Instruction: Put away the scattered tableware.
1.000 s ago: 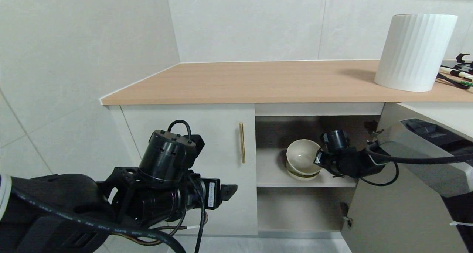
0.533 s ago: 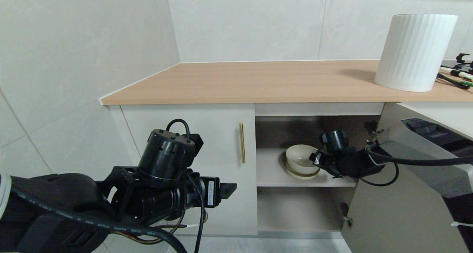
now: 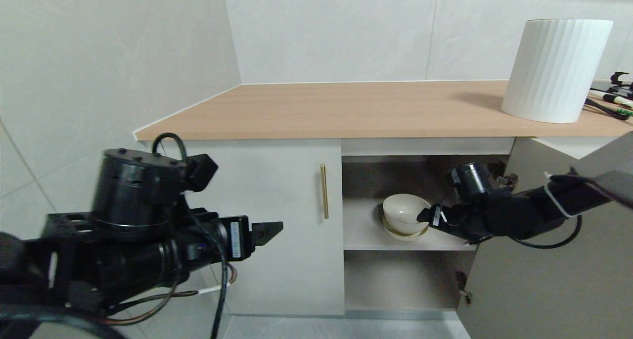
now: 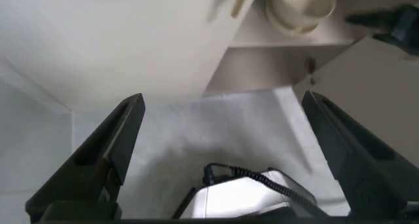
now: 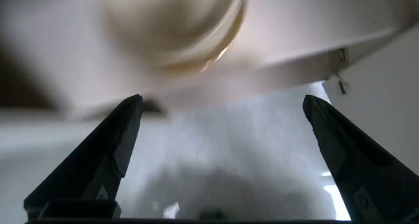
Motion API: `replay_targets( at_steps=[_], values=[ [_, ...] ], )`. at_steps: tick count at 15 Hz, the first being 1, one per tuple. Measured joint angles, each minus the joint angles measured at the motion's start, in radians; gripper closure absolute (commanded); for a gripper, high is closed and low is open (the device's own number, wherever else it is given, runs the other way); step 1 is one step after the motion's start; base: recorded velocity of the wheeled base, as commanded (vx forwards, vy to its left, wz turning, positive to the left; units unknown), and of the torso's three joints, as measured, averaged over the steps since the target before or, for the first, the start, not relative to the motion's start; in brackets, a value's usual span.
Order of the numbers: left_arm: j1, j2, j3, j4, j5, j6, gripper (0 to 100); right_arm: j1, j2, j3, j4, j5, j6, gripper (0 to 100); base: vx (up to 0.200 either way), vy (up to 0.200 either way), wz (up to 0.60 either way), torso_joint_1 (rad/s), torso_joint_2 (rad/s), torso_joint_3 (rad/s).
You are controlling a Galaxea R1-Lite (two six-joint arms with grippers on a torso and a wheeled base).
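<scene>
Over on the left, the robot's left pincer [image 3: 267, 231] hung in the air in front of the closed pale cupboard door [image 3: 277, 190], level with the lower half of that door. Its two black fingers [image 4: 111, 152] were spread wide with nothing between them, and it stood well apart from the shelf.

A slim brass bar handle [image 3: 323, 190] ran upright along the right edge of that closed door. Just past it the cupboard stood open, and on its upper white shelf [image 3: 363, 235] sat the stack of glossy cream ceramic bowls [image 3: 403, 213], one nested in another, upright and towards the middle of the shelf.

The right pincer [image 3: 429, 215] reached into the opening from the right, with its tip just beside the right rim of the top bowl; I could not tell whether it touched. Its fingers [image 5: 114, 152] were parted wide and held nothing, with the stack lying beyond their tips.

The open grey cupboard door [image 3: 544, 284] hung out to the right. Above, on the light wooden worktop [image 3: 346, 109], a tall white ribbed cylindrical container [image 3: 556, 69] stood near the right end, with a few pens and black tools [image 3: 613, 99] lying just beside it at the edge.
</scene>
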Motion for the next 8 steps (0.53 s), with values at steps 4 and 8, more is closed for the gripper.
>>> replay_targets(
  at_steps=[4,8],
  values=[
    [0.024,-0.217,0.066,0.115,-0.086,0.006,0,0.076,-0.34,0.21,0.127,0.063,-0.087,0,0.0,0.0,0.0,0.0,0.0,0.0],
    [0.041,-0.291,0.116,0.116,-0.088,0.005,0,0.137,-0.555,0.387,0.202,0.082,-0.144,0,0.0,0.0,0.0,0.0,0.0,0.0]
  ],
)
